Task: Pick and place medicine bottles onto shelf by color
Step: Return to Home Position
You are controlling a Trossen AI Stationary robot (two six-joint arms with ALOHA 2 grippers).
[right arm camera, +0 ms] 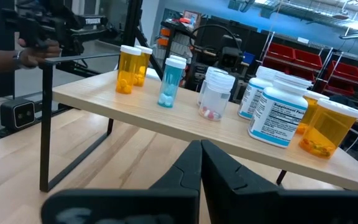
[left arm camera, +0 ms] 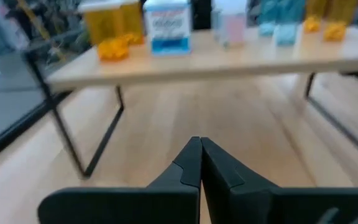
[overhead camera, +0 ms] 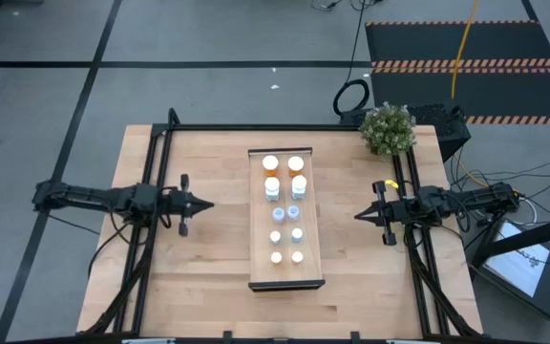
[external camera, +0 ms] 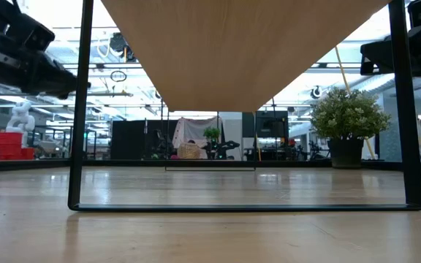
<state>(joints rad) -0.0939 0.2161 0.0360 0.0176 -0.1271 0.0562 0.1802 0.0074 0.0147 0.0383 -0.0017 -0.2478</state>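
High view shows me the medicine bottles (overhead camera: 298,185) standing on the shelf (overhead camera: 286,272); left gripper (overhead camera: 206,204) at its 9 o'clock, right gripper (overhead camera: 358,216) at 3 o'clock, both jaws closed, holding nothing.

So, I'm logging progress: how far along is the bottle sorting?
Done: the medicine bottles stand on the shelf in two rows, orange ones at both ends; none shows on the table. In hand: nothing. The left gripper and right gripper are shut and empty, one at each side of the shelf. Left to do: nothing visible.
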